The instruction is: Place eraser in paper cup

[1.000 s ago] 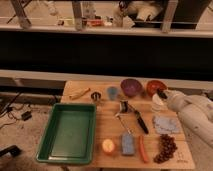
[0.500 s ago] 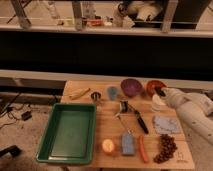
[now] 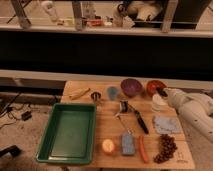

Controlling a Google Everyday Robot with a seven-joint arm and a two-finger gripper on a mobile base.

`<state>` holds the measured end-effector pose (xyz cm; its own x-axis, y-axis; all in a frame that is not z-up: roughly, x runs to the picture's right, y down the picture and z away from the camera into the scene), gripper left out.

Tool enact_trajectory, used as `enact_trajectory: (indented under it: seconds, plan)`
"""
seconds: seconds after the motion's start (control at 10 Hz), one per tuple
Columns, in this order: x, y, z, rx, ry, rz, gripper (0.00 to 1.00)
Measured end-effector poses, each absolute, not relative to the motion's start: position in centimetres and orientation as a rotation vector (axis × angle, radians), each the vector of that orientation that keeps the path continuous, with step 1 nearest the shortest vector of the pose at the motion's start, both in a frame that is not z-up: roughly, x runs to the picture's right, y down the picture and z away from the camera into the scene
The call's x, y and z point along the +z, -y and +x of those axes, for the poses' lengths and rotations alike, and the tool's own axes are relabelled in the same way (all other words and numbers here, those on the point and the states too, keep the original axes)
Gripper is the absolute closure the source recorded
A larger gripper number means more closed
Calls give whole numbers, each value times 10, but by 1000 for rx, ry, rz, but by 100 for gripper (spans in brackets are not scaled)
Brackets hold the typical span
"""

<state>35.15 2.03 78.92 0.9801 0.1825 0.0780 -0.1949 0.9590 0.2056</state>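
The short white paper cup (image 3: pixel 158 103) stands near the table's right edge, in front of an orange-red bowl (image 3: pixel 156 86). My gripper (image 3: pixel 162 93) hangs just above and behind the cup, at the end of the white arm (image 3: pixel 195 109) that reaches in from the right. It is shut, and I see nothing in it. A blue rectangular block (image 3: pixel 127 144), possibly the eraser, lies near the front edge, well left of the gripper. I cannot name the eraser with certainty.
A green tray (image 3: pixel 55 131) fills the table's left side. Along the back are a banana (image 3: pixel 80 93), a blue-grey cup (image 3: pixel 112 92) and a purple bowl (image 3: pixel 131 86). A black tool (image 3: pixel 141 121), grey cloth (image 3: pixel 165 124), grapes (image 3: pixel 165 147) and an orange (image 3: pixel 108 146) lie in the middle and front.
The arm has barely moved, and the gripper was already by the paper cup. Nothing on the table has moved.
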Motion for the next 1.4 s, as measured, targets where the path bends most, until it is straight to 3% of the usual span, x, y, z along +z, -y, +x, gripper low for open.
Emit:
enact_trajectory:
  seconds: [1.0, 1.4]
  plan:
    - [798, -36, 349, 152, 56, 190, 94]
    - [772, -17, 338, 105, 46, 265, 94]
